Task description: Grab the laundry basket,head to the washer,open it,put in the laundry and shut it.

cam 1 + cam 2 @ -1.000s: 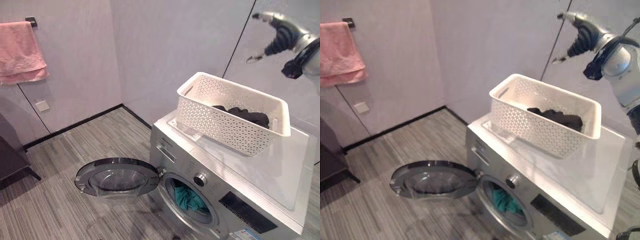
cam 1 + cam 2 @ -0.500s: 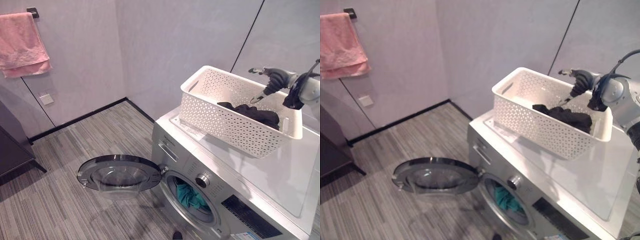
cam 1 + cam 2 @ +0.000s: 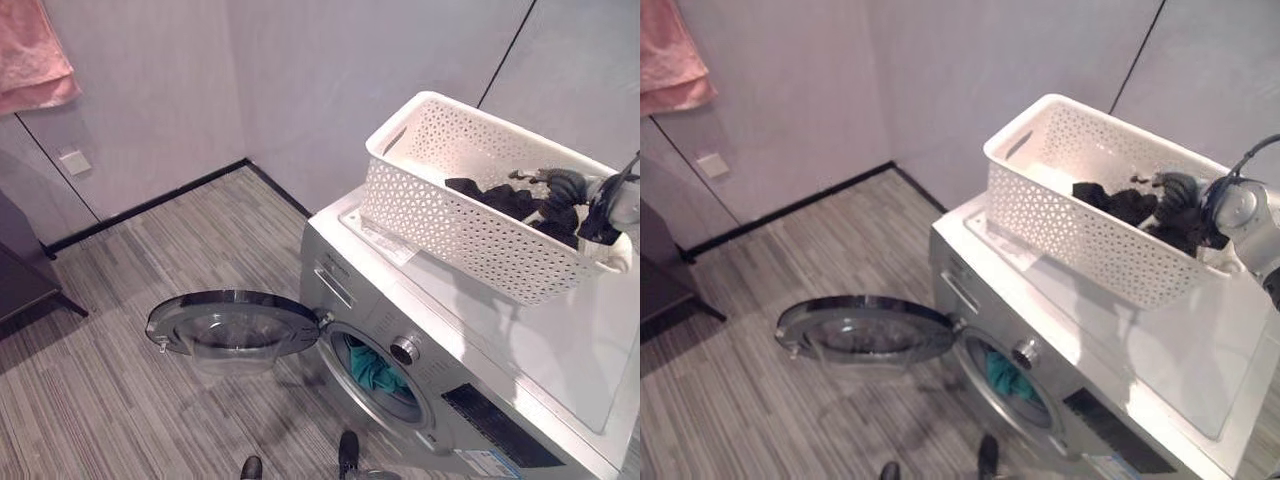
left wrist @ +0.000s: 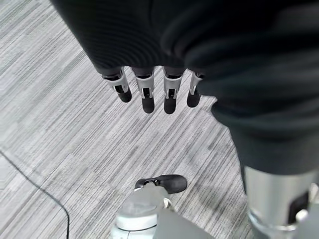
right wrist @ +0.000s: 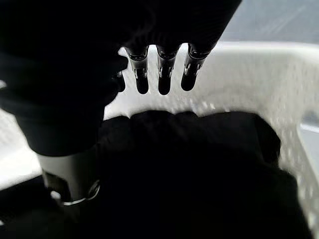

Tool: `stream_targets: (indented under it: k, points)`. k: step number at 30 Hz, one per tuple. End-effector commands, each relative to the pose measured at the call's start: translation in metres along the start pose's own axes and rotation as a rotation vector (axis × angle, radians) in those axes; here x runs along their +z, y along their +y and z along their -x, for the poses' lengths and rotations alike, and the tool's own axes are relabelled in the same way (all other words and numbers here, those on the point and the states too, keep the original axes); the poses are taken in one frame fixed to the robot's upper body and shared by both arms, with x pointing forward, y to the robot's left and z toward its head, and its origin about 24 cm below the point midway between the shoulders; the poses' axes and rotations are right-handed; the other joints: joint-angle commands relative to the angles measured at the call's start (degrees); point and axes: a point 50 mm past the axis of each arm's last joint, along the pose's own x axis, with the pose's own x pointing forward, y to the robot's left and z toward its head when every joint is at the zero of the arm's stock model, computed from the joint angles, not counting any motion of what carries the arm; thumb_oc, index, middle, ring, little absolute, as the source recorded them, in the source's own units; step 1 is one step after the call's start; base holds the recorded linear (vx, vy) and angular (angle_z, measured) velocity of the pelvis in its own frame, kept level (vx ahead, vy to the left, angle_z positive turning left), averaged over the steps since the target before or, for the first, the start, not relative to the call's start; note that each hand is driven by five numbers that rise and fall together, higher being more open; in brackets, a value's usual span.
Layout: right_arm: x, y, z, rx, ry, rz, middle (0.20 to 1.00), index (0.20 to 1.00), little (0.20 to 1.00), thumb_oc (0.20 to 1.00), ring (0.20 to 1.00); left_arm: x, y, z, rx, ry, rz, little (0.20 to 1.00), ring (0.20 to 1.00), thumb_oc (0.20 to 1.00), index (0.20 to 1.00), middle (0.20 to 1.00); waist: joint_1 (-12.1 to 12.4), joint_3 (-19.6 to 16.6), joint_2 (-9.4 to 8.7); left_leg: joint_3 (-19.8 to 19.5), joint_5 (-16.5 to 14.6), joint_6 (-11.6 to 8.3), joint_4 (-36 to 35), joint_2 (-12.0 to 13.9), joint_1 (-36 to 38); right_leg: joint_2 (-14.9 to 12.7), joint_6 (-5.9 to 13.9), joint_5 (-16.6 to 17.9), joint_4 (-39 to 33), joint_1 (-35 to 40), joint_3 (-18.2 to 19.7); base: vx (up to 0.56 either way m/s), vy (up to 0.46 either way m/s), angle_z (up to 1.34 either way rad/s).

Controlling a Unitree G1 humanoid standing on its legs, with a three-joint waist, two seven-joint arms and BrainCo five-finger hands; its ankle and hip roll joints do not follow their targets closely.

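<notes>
the white basket sat on the washer top by its back edge, dark laundry inside, the door swung open. the right hand hovered over the laundry in the basket, fingers straight; the left hand hung relaxed above the floor.

Left hand, right hand: dark ribbed covers, silver fingers, dark tips.
</notes>
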Motion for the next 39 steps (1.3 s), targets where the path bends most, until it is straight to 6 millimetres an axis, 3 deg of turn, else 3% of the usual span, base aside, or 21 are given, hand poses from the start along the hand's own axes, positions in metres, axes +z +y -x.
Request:
stream_targets:
  k: [1,6,7,8,10,14,15,17,22,25,27,29,31,32,33,34,35,37,38,39]
  points:
    - [-0.003,-0.013,0.008,-0.011,0.019,0.042,1.000,1.000,1.000,1.000,1.000,0.026,0.031,0.000,0.076,-0.071,0.042,1.000,1.000,1.000,1.000,1.000,1.0,2.6,-3.27,1.4,-1.0,0.02,0.4,1.4,0.6,-1.9,2.11,-9.5,4.6,2.3,0.0,-0.03,-0.031,0.10]
    - [0.004,0.012,0.005,0.139,-0.014,0.090,1.000,1.000,1.000,1.000,1.000,0.043,0.024,-0.001,0.054,-0.135,0.042,1.000,1.000,1.000,1.000,1.000,1.1,4.4,-3.31,0.7,0.2,-0.28,0.3,1.7,-1.6,-1.6,1.83,-9.5,5.4,0.1,-0.4,-0.05,-0.041,0.11]
    - [0.007,0.030,0.008,0.251,-0.042,0.105,1.000,1.000,1.000,1.000,1.000,0.050,0.016,-0.001,0.029,-0.171,0.044,1.000,1.000,1.000,1.000,1.000,1.2,5.2,-3.21,0.3,0.6,-0.45,0.3,1.8,-2.6,-1.5,1.74,-9.6,5.7,-0.7,-0.9,-0.03,-0.041,0.05]
    - [0.007,0.030,0.008,0.251,-0.041,0.105,1.000,1.000,1.000,1.000,1.000,0.050,0.016,-0.001,0.029,-0.171,0.044,1.000,1.000,1.000,1.000,1.000,1.2,5.1,-3.18,0.3,0.6,-0.46,0.3,1.8,-2.7,-1.5,1.74,-9.6,5.8,-0.8,-0.9,-0.02,-0.056,0.09]
    - [0.003,0.050,0.012,0.371,-0.045,0.090,1.000,1.000,1.000,1.000,1.000,0.057,0.006,0.000,-0.005,-0.215,0.039,1.000,1.000,1.000,1.000,1.000,1.3,6.2,-3.11,0.0,1.1,-0.62,0.3,2.1,-3.5,-1.3,1.60,-9.6,5.9,-1.3,-1.2,-0.01,-0.042,0.15]
    - [0.001,0.064,0.013,0.425,-0.052,0.077,1.000,1.000,1.000,1.000,1.000,0.064,-0.002,0.001,-0.029,-0.247,0.021,1.000,1.000,1.000,1.000,1.000,1.4,7.0,-2.78,-0.1,1.2,-0.62,0.3,2.2,-3.9,-1.0,1.53,-9.6,5.9,-1.8,-1.1,-0.01,-0.020,0.08]
    - [0.005,0.069,0.012,0.448,-0.069,0.072,0.809,0.809,0.809,0.809,0.809,0.065,-0.007,0.001,-0.043,-0.257,0.009,1.000,1.000,1.000,1.000,1.000,1.4,7.3,-2.46,0.2,1.4,-0.61,0.3,2.3,-3.9,-0.9,1.48,-9.6,5.9,-2.0,-1.0,0.00,0.000,0.00]
    - [0.007,0.073,0.013,0.456,-0.088,0.049,0.200,0.200,0.200,0.200,0.200,0.067,-0.013,0.002,-0.062,-0.275,0.008,1.000,1.000,1.000,1.000,1.000,1.2,7.4,-2.08,0.4,1.4,-0.56,0.3,2.4,-3.8,-0.8,1.45,-9.5,5.9,-2.1,-0.8,0.00,-0.001,-0.02]
    - [0.009,0.079,0.016,0.488,-0.115,0.030,0.200,0.200,0.200,0.200,0.200,0.066,-0.021,0.003,-0.095,-0.290,-0.013,1.000,1.000,1.000,1.000,1.000,1.0,7.2,-1.15,0.9,1.5,-0.50,0.3,2.3,-3.4,-0.7,1.56,-9.5,5.8,-2.0,-0.4,0.01,0.007,-0.04]
    - [0.008,0.071,0.017,0.454,-0.114,0.020,0.200,0.200,0.200,0.200,0.200,0.069,-0.028,0.004,-0.122,-0.308,-0.008,1.000,1.000,1.000,1.000,1.000,0.6,6.8,-0.42,1.1,1.3,-0.38,0.3,2.2,-3.2,-0.7,1.65,-9.4,5.7,-1.9,-0.2,0.01,0.030,-0.05]
    - [0.004,0.042,0.017,0.295,-0.106,-0.014,0.200,0.200,0.200,0.200,0.200,0.065,-0.033,0.005,-0.135,-0.310,-0.013,1.000,1.000,1.000,1.000,1.000,0.2,6.4,0.24,1.4,1.0,-0.18,0.3,1.9,-3.0,-1.0,1.78,-9.2,5.5,-1.7,-0.1,0.00,0.041,-0.04]
    - [0.004,0.042,0.017,0.295,-0.106,-0.014,0.200,0.200,0.200,0.200,0.200,0.065,-0.033,0.005,-0.135,-0.310,-0.013,1.000,1.000,1.000,1.000,1.000,0.3,6.4,0.24,1.4,0.9,-0.18,0.3,1.9,-3.0,-0.9,1.78,-9.2,5.5,-1.7,-0.1,0.00,0.000,0.00]
    - [0.001,0.014,0.018,0.127,-0.118,-0.085,0.200,0.200,0.200,0.200,0.200,0.063,-0.037,0.005,-0.140,-0.304,-0.019,1.000,1.000,1.000,1.000,1.000,-0.1,6.0,0.60,1.6,0.7,-0.01,0.3,1.6,-2.8,-1.1,1.89,-9.0,5.3,-1.6,0.1,0.00,0.025,-0.01]
    - [-0.003,-0.011,0.025,-0.053,-0.147,-0.189,0.200,0.200,0.200,0.200,0.200,0.064,-0.039,0.005,-0.145,-0.303,-0.031,1.000,1.000,1.000,1.000,1.000,-0.3,5.5,0.92,1.7,0.3,0.17,0.3,1.5,-2.4,-1.3,1.99,-9.1,5.3,-1.2,0.2,0.00,0.053,-0.01]
    - [-0.009,-0.024,0.028,-0.150,-0.137,-0.247,0.200,0.200,0.200,0.200,0.200,0.065,-0.040,0.005,-0.144,-0.311,-0.037,1.000,1.000,1.000,1.000,1.000,-0.4,5.3,1.14,1.7,0.2,0.32,0.3,1.3,-2.2,-1.3,2.02,-9.1,5.3,-0.9,0.3,0.01,0.038,0.00]
    - [-0.009,-0.024,0.028,-0.150,-0.137,-0.248,0.200,0.200,0.200,0.200,0.200,0.065,-0.040,0.005,-0.144,-0.311,-0.037,1.000,1.000,1.000,1.000,1.000,-0.4,5.2,1.13,1.7,0.2,0.33,0.3,1.3,-2.2,-1.3,2.02,-9.1,5.3,-0.9,0.3,0.01,0.039,0.00]
    - [-0.011,-0.048,0.037,-0.311,-0.173,-0.337,0.200,0.200,0.200,0.200,0.200,0.063,-0.042,0.005,-0.146,-0.306,-0.040,1.000,1.000,1.000,1.000,1.000,-0.7,4.8,1.45,1.8,-0.3,0.47,0.3,1.3,-1.6,-1.3,2.05,-9.2,5.2,-0.3,0.5,0.01,0.039,-0.02]
    - [-0.010,-0.066,0.044,-0.442,-0.216,-0.419,0.200,0.200,0.200,0.200,0.200,0.061,-0.042,0.004,-0.139,-0.290,-0.048,1.000,1.000,1.000,1.000,1.000,-0.9,4.1,1.53,2.0,-0.6,0.70,0.3,1.0,-1.3,-1.5,2.09,-9.3,5.2,0.0,0.7,0.02,0.048,-0.03]
    - [-0.002,-0.085,0.057,-0.563,-0.300,-0.479,0.200,0.200,0.200,0.200,0.200,0.057,-0.041,0.004,-0.133,-0.268,-0.045,1.000,1.000,1.000,1.000,1.000,-1.2,3.3,1.67,2.2,-1.2,0.96,0.3,0.8,-0.5,-1.6,2.10,-9.4,5.2,0.6,1.0,0.03,0.030,-0.03]
    - [-0.002,-0.085,0.057,-0.564,-0.299,-0.480,0.200,0.200,0.200,0.200,0.200,0.057,-0.041,0.004,-0.132,-0.268,-0.047,1.000,1.000,1.000,1.000,1.000,-1.1,3.4,1.60,2.2,-1.2,0.96,0.3,0.8,-0.4,-1.6,2.10,-9.5,5.2,0.7,1.0,0.05,0.027,-0.07]
